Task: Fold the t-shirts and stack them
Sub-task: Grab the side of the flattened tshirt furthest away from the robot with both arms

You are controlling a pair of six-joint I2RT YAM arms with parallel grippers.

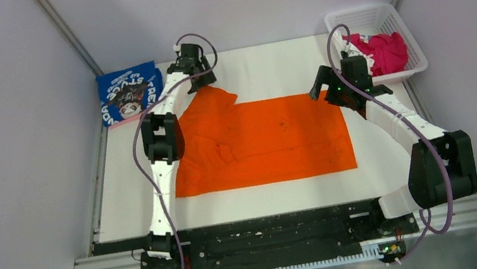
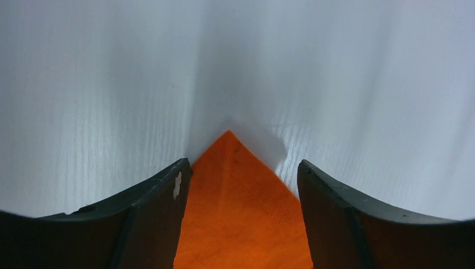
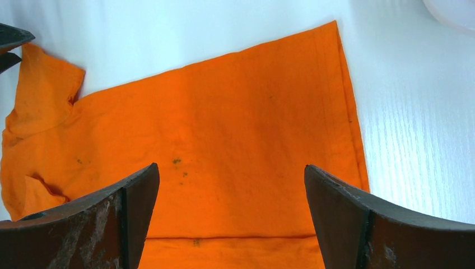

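The bright orange t-shirt [image 1: 273, 140] lies on the white table, its near side folded in, with its sleeves at the left. My left gripper [image 1: 200, 79] is open at the far left sleeve; in the left wrist view the sleeve tip [image 2: 235, 196] lies between the spread fingers of the gripper [image 2: 243, 165]. My right gripper [image 1: 343, 89] hangs open over the shirt's far right corner; in the right wrist view it [image 3: 231, 168] is above the shirt's hem [image 3: 241, 246]. The royal blue printed t-shirt [image 1: 130, 94] lies folded at the far left. A magenta t-shirt [image 1: 385, 52] is bunched in the basket.
A white plastic basket [image 1: 361, 16] stands at the far right corner and shows at the top right of the right wrist view [image 3: 453, 8]. Grey walls close in the table on three sides. A black rail [image 1: 259, 236] runs along the near edge.
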